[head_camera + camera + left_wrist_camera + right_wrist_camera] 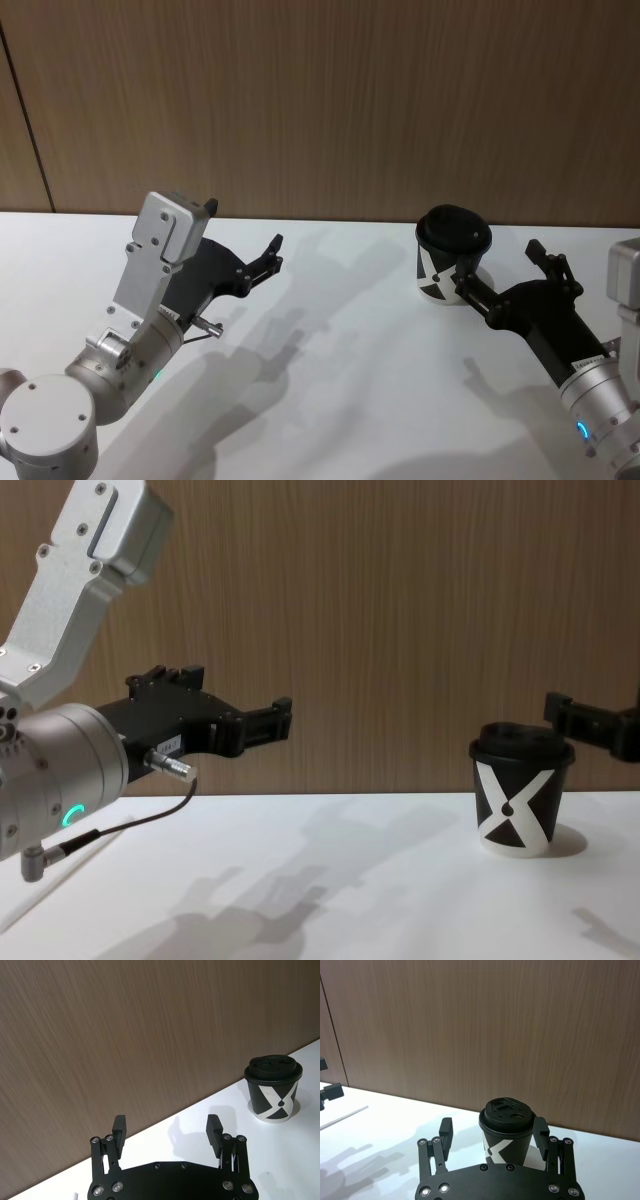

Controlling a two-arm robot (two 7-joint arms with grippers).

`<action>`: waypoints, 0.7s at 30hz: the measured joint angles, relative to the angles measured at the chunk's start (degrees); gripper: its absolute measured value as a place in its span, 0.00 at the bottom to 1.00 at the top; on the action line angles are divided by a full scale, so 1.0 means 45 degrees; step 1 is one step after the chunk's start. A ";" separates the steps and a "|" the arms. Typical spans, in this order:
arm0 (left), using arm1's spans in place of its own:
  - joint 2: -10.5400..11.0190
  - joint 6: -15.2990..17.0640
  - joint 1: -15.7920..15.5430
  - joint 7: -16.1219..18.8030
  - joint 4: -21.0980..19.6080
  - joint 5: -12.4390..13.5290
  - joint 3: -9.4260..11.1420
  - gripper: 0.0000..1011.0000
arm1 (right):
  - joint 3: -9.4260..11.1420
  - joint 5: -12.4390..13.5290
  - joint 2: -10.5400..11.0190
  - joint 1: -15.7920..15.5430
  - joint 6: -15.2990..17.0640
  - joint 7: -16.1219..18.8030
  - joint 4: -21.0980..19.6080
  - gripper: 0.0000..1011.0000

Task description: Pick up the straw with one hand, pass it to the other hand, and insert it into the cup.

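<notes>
The straw [344, 1117] lay flat on the white table [340, 380], well apart from the cup [450, 245], over on the left gripper's side. The left gripper [167, 1127] hung above the table, its fingers spread wide and holding nothing. The right gripper [496, 265], also wide and empty, hovered just beside the upright, lidded cup. A wooden wall [350, 100] stood behind.
</notes>
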 joint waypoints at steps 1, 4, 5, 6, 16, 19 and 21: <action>0.0000 0.0000 0.0000 0.0000 0.0000 -0.0001 0.0000 0.99 | 0.0000 0.0000 0.0000 0.0000 0.0000 0.0000 0.0000 0.99; 0.0000 -0.0004 0.0000 -0.0001 0.0000 0.0000 0.0000 0.99 | 0.0000 0.0000 0.0000 -0.0001 0.0000 0.0000 0.0001 0.99; 0.0000 -0.0004 0.0000 -0.0001 0.0000 0.0000 0.0000 0.99 | 0.0000 0.0000 0.0000 -0.0001 0.0000 0.0000 0.0000 0.99; 0.0000 -0.0004 0.0000 -0.0001 0.0000 0.0000 0.0000 0.99 | 0.0000 0.0000 0.0000 0.0000 0.0000 0.0000 0.0000 0.99; -0.0001 -0.0004 0.0000 -0.0001 0.0001 0.0000 -0.0001 0.99 | 0.0000 -0.0001 0.0000 -0.0001 0.0000 0.0000 0.0000 0.99; -0.0001 -0.0005 0.0000 0.0000 0.0000 0.0000 -0.0001 0.99 | 0.0000 0.0000 0.0000 0.0000 0.0000 0.0000 0.0000 0.99; -0.0001 -0.0005 0.0000 0.0000 0.0000 0.0000 -0.0001 0.99 | 0.0000 -0.0001 0.0000 0.0000 0.0000 0.0000 0.0000 0.99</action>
